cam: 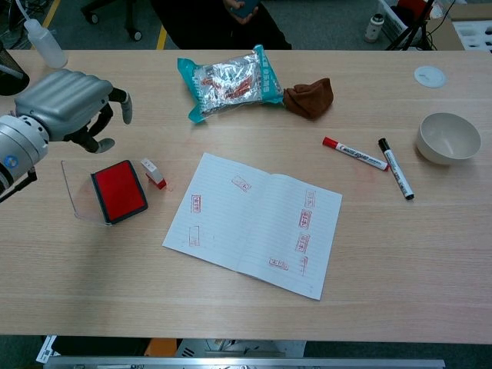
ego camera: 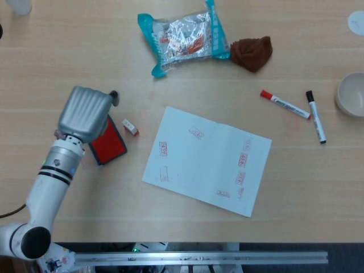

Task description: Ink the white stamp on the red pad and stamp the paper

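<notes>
White stamp [cam: 154, 172] lies lengthwise toward the paper [cam: 254, 221], beside red pad [cam: 119, 191]; left hand [cam: 65, 104] fingers apart, empty.

In the head view the left hand [ego camera: 84, 114] covers the far left part of the red pad [ego camera: 110, 143]. The bowl [ego camera: 351, 94] is cut by the right edge there. The prints on the paper [cam: 254, 223] are too small to read.

Light wooden table [cam: 400, 261]: red ink pad [cam: 119, 191] and white stamp [cam: 153, 173] left, stamped paper [cam: 254, 223] centre, snack bag [cam: 227, 81], brown cloth [cam: 310, 98], markers [cam: 355, 154], bowl [cam: 448, 138] upper right.
</notes>
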Robot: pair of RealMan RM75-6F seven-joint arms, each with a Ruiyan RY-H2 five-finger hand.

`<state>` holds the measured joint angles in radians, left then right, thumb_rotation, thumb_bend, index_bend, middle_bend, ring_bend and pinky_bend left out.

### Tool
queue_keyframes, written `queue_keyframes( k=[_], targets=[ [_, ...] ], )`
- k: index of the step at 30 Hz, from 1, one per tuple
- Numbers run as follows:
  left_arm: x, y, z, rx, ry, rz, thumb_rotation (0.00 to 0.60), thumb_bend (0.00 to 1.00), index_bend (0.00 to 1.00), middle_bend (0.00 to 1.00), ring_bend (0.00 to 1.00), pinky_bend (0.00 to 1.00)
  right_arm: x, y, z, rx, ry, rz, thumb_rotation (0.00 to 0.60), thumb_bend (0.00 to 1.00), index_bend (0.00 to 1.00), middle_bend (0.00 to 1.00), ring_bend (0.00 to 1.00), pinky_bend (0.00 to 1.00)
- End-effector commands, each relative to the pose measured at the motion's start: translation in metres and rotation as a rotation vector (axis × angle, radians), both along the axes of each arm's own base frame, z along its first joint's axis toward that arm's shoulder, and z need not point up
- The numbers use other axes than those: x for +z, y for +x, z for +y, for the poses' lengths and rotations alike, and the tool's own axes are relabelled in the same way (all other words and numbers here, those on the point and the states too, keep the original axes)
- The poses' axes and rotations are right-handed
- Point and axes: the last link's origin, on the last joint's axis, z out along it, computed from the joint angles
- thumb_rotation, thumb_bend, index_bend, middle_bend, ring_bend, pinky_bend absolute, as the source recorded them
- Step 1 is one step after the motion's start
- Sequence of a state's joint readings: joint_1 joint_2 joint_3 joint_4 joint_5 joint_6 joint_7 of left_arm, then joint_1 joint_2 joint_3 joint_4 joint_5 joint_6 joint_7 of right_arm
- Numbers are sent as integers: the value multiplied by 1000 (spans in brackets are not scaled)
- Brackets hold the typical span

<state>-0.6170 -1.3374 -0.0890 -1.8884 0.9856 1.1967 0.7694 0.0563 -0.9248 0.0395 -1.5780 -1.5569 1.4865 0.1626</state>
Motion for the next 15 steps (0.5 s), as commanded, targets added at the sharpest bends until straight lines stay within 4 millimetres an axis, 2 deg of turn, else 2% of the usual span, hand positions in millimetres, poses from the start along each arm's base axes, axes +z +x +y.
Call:
queue_keyframes(
  k=[1, 7, 15],
  targets=[
    [26, -25, -8, 30, 72, -29, 600, 258, 419, 770, 814, 1000, -2, 1, -1, 4, 8, 11, 600, 200, 266, 378, 287, 318],
    [52, -55, -26, 74, 178, -83, 600, 258, 420, 747, 787, 1000, -9, 3, 0, 45, 15, 41, 600, 200, 281, 378, 287, 318],
    [79, -87, -55, 118, 259, -123, 600, 258, 422, 743, 783, 1000, -19, 5, 0, 89, 31, 53, 600, 200, 287, 386, 287, 318]
  ],
)
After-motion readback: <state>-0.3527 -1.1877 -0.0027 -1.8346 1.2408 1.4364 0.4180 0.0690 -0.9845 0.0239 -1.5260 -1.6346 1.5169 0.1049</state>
